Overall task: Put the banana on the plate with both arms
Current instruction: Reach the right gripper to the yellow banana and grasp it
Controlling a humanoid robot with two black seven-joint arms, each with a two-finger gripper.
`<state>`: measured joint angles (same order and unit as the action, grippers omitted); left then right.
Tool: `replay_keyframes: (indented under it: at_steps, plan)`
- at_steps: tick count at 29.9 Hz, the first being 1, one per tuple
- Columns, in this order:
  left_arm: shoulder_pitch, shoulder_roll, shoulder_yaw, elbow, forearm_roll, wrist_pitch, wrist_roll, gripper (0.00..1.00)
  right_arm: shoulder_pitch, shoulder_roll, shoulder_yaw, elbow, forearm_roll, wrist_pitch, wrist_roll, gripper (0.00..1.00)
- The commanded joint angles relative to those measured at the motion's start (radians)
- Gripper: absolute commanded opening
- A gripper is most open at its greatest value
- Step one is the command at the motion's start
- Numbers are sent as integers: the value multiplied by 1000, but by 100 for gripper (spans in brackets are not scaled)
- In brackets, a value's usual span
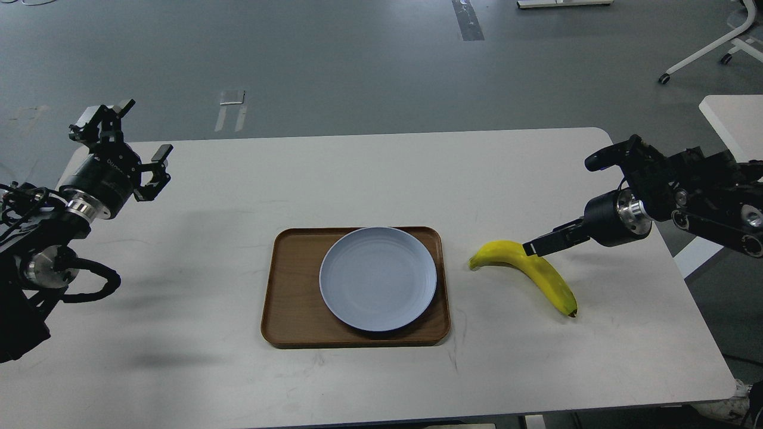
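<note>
The yellow banana [553, 285] lies on the white table [357, 173], to the right of the tray. The pale blue-grey plate [378, 279] sits empty on the brown wooden tray [292, 298]. My right gripper [530, 248] reaches in from the right, and its tips are a little above the banana, near the stem half. I see it edge-on as one thin bar, so its fingers cannot be told apart. My left gripper [128, 137] is open and empty, raised above the table's far left corner.
A second white table [733, 119] stands at the right, beyond the table's edge. A white wheeled chair base [691, 59] is on the grey floor at the back right. The tray lies in the table's middle.
</note>
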<state>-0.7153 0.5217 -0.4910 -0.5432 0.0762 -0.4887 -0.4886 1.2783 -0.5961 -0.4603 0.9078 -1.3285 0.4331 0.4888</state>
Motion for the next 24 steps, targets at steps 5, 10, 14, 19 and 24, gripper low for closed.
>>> replay_keyframes:
  at_steps: [5, 10, 14, 19, 24]
  plan:
    - [-4, -6, 0, 0, 0, 0, 0, 98, 0, 48, -98, -18, -1, -54, 0, 97]
    - [-4, -9, 0, 0, -1, 0, 0, 98, -4, 67, -122, -15, -1, -79, 0, 88]
    - [-4, -8, 0, 0, -1, 0, 0, 98, -4, 84, -146, -17, -1, -80, 0, 64]
    - [-4, -6, 0, 0, -1, 0, 0, 98, -4, 102, -147, -17, -1, -80, 0, 29]
    - [-4, 0, -1, 0, -1, 0, 0, 98, 13, 99, -149, -13, -1, -82, 0, 1]
